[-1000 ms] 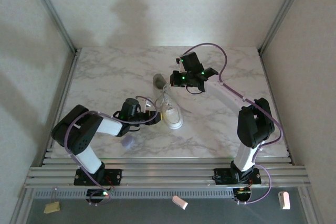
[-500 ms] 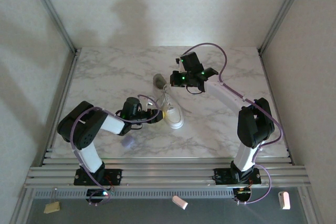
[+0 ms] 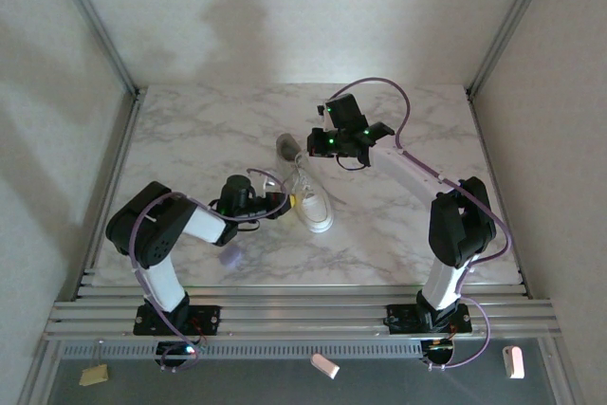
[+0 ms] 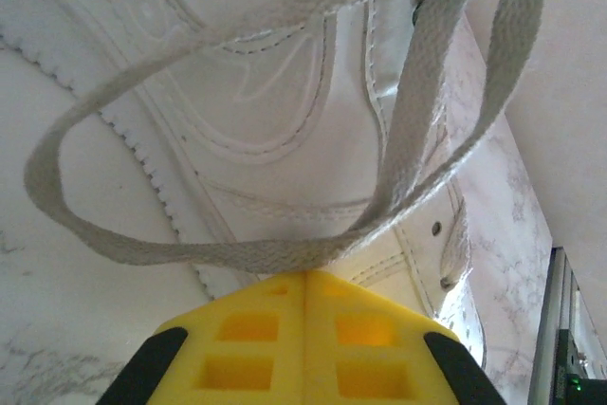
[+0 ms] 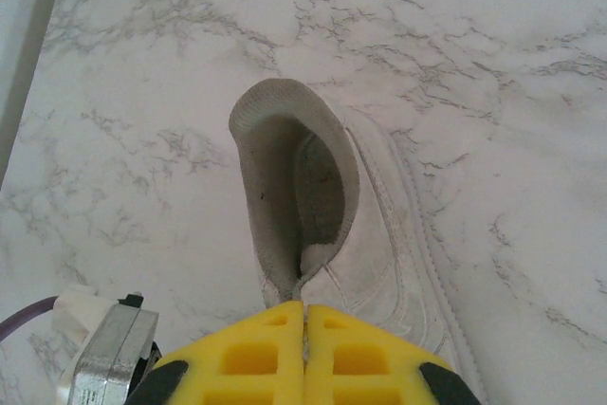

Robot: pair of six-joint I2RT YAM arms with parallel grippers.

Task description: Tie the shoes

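Observation:
The white shoe (image 3: 314,206) lies mid-table, toe toward the near edge and grey-lined heel opening (image 5: 285,177) toward the back. My left gripper (image 3: 280,205) sits at the shoe's left side. In the left wrist view its yellow fingers (image 4: 237,339) are pressed together, pinching a white lace loop (image 4: 171,248) against the shoe's side (image 4: 266,92). My right gripper (image 3: 308,153) hovers over the heel end. There its jaws (image 5: 304,308) are shut on a thin lace strand that rises from the shoe's opening.
A small lavender blob (image 3: 228,258) lies on the marble table (image 3: 190,130) near the left arm. Aluminium rails (image 3: 303,315) run along the near edge. Frame posts (image 3: 100,30) and white walls close in the sides and back.
The left gripper's jaws have closed onto the lace loop beside the shoe, and its arm shifted slightly. The right arm and the shoe have stayed put.

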